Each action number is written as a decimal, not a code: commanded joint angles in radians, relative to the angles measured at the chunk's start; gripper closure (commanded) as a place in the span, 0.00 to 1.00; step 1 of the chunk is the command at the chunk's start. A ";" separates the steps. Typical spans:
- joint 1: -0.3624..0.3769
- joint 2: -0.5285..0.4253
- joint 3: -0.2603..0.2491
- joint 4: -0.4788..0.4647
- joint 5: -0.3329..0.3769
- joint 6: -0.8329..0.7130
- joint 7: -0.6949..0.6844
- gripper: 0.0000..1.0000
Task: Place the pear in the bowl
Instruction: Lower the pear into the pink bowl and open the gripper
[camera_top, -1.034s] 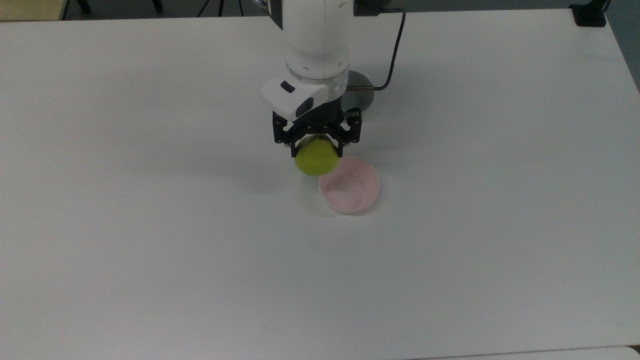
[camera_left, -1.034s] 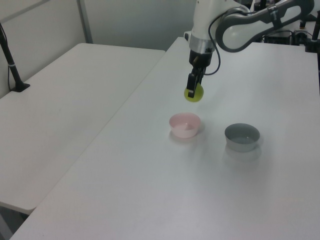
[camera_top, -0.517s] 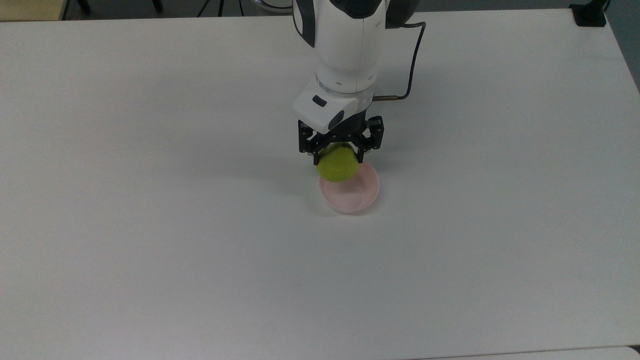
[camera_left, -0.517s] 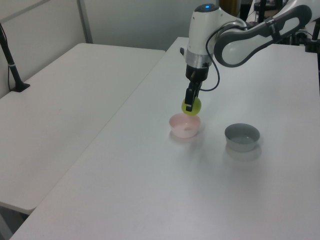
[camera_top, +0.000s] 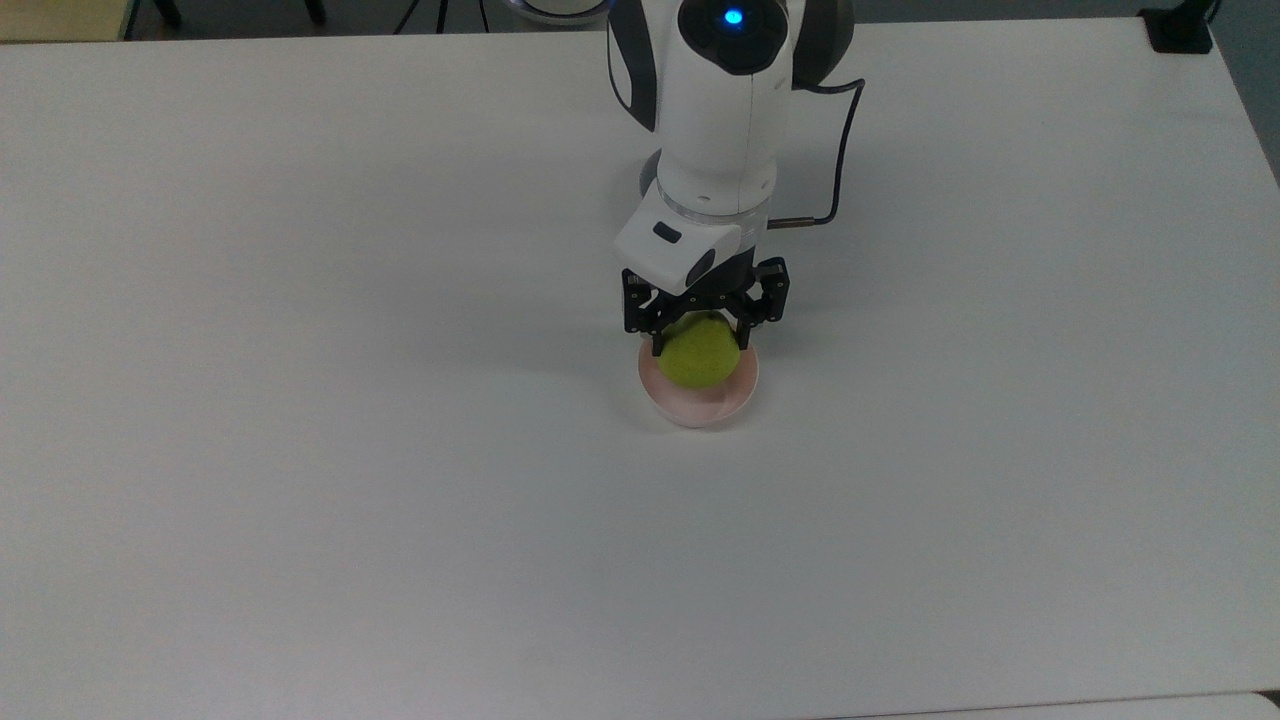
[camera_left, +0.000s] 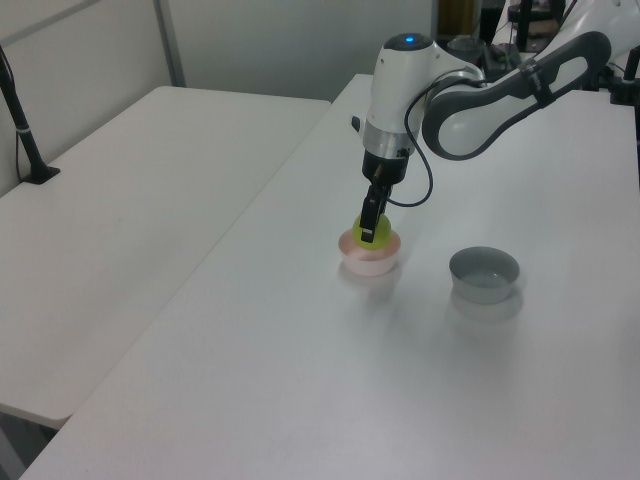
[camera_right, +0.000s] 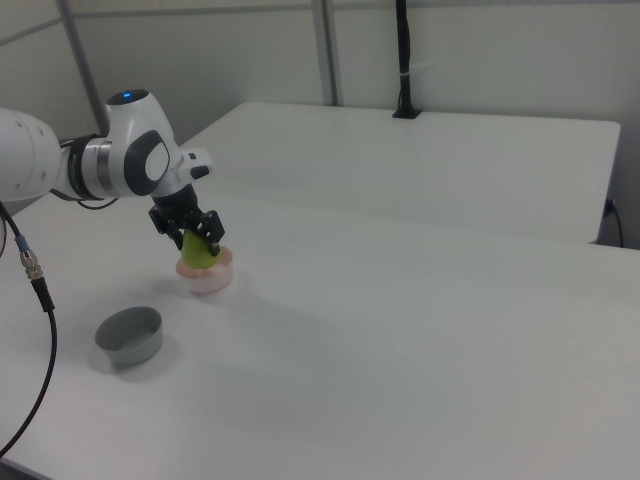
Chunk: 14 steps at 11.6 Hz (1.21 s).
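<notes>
The yellow-green pear (camera_top: 699, 355) (camera_left: 374, 232) (camera_right: 199, 253) is held between the black fingers of my gripper (camera_top: 701, 340) (camera_left: 371, 228) (camera_right: 199, 245), which is shut on it. The fruit hangs low over the pale pink bowl (camera_top: 697, 406) (camera_left: 369, 262) (camera_right: 208, 280), its underside at or just inside the rim. I cannot tell whether it touches the bowl's floor. The bowl stands near the middle of the white table (camera_top: 300, 450), directly under the arm's wrist.
A grey straight-sided bowl (camera_left: 484, 273) (camera_right: 130, 335) stands on the table a short way from the pink one, to the left view's right. A black cable (camera_top: 845, 150) trails from the wrist. A second white table (camera_left: 120, 220) adjoins on the left view's left.
The gripper has carried the pear toward the top view's lower right and downward, from beside the pink bowl's rim to right over its middle, much closer to it.
</notes>
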 joint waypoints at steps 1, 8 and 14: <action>0.010 0.010 -0.009 -0.008 -0.034 0.041 0.029 0.52; 0.011 0.015 -0.011 -0.008 -0.050 0.040 0.042 0.00; 0.001 -0.051 -0.015 0.076 -0.042 -0.141 0.038 0.00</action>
